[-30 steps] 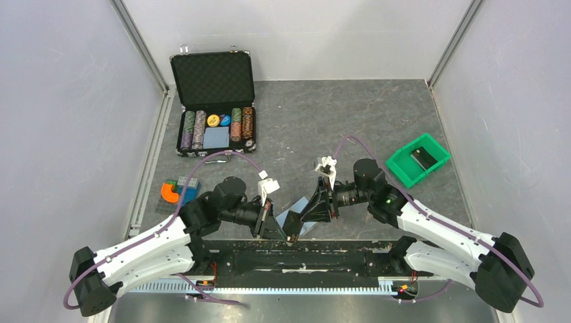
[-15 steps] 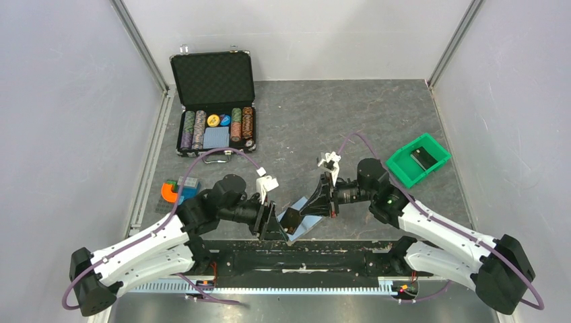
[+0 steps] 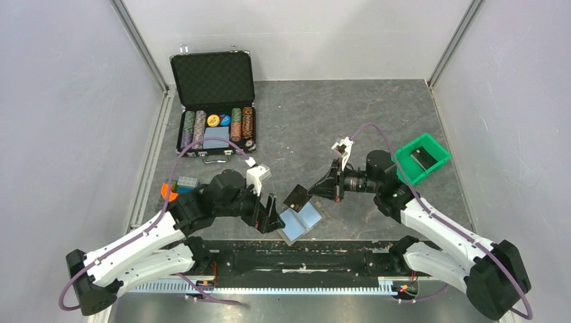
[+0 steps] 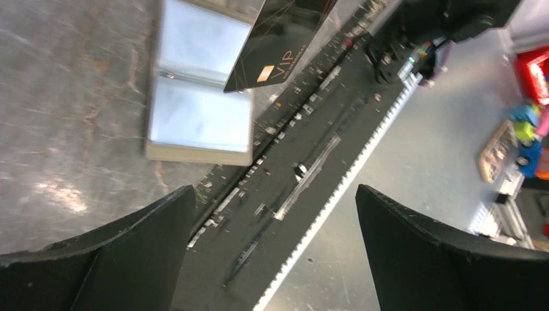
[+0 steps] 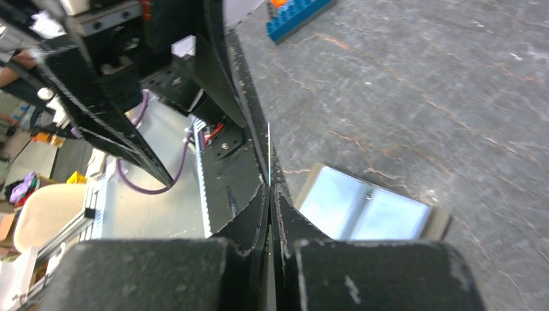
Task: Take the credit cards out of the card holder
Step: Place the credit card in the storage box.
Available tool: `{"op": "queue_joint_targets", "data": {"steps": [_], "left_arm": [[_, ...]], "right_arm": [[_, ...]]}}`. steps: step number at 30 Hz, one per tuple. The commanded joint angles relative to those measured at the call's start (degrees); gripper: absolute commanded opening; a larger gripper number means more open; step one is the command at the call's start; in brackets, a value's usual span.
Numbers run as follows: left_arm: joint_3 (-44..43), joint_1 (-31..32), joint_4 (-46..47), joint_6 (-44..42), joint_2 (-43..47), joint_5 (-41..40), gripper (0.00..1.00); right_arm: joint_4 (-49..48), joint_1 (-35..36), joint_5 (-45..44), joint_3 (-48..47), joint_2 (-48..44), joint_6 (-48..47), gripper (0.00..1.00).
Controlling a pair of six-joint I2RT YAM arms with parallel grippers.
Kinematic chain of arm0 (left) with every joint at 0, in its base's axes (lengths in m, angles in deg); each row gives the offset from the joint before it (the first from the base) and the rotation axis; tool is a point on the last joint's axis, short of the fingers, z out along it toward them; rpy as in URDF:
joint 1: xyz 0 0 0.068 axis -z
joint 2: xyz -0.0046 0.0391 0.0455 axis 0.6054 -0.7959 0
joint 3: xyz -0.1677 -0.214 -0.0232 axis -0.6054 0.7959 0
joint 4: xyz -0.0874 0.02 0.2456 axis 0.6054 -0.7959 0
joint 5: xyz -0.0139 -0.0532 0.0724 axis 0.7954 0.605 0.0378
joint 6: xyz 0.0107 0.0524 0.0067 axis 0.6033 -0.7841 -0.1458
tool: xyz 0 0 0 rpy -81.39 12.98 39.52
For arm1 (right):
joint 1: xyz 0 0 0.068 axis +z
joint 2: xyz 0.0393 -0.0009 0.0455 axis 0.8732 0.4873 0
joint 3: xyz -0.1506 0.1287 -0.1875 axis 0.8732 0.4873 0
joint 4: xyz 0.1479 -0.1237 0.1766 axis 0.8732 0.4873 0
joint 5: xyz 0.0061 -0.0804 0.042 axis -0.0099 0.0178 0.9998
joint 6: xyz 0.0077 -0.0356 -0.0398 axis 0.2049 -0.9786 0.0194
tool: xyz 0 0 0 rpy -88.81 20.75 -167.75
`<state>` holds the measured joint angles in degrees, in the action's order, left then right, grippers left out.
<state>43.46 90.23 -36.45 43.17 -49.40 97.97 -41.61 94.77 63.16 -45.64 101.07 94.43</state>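
Note:
The card holder (image 3: 301,221) lies spread flat on the table by the front edge, its two pale-blue panels up; it also shows in the left wrist view (image 4: 197,116) and the right wrist view (image 5: 369,207). A black credit card (image 3: 297,196) with a gold chip and "VIP" print (image 4: 278,39) hangs just above the card holder, clear of it. My right gripper (image 3: 316,190) is shut on that card, which appears edge-on between its fingertips (image 5: 269,188). My left gripper (image 3: 273,214) stands open just left of the card holder, nothing between its fingers (image 4: 273,194).
An open black chip case (image 3: 214,101) stands at the back left. A green bin (image 3: 417,159) with a dark item sits at the right. Coloured toy bricks (image 3: 176,188) lie at the left. The black mounting rail (image 3: 296,259) runs right in front of the card holder.
My left gripper opened and moved toward the back of the table, letting go of the card holder, which now lies flat. My right gripper shut on the black card and carried it toward the back too.

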Motion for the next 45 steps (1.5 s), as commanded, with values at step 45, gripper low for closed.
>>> {"op": "queue_joint_targets", "data": {"steps": [45], "left_arm": [[-0.7, 0.0, -4.6, -4.7, 14.7, -28.5, 1.0]], "right_arm": [[4.6, -57.2, -50.1, -0.2, -0.4, 0.9, 0.0]]}}
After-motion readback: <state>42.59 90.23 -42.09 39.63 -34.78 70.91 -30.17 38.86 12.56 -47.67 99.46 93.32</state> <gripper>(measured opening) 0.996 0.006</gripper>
